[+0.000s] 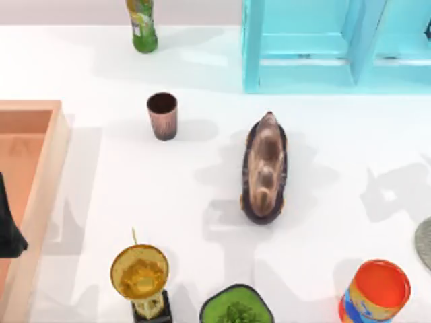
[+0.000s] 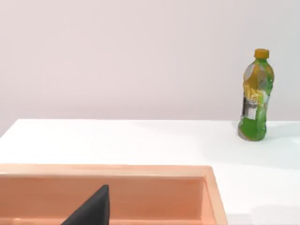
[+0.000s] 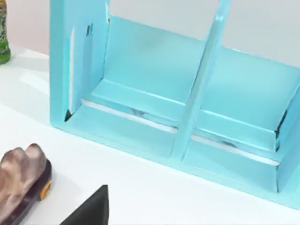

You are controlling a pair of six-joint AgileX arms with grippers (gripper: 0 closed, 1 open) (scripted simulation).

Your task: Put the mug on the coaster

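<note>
Scanning left to right: left hand point(image 1: 10, 232) sits parked at 9 o'clock over the peach tray point(image 1: 47, 168), a dark sliver at the frame edge; can't tell how its fingers stand or whether it carries anything. Green bottle point(image 1: 142, 25) upright at 11 o'clock, at the back edge of the worktop point(image 1: 202, 81). Mug point(image 1: 162, 115) stands upright, mouth up, at about 11 o'clock from centre, free of any hand, nothing touching it. Gold trophy cup point(image 1: 140, 276) at 7 o'clock, green-filled bowl point(image 1: 236, 306) at 6 o'clock, both near the front edge. Brown figure on a dark base point(image 1: 264, 168) lies near centre, between mug and the right side, so probably an obstacle on a straight carry. Teal shelf point(image 1: 316, 44) at 1 o'clock. Orange can point(image 1: 375, 293) at 5 o'clock. Coaster point(image 1: 424, 242) just peeks in at 4 o'clock, cut by the frame edge, well apart from the mug. Right arm: its wrist view faces the shelf with a dark finger tip point(image 3: 91, 208) low in frame; grip state can't be told. Judgement: task not started. Mug sits left, coaster far right, so a handover or a long reach looks likely.
</note>
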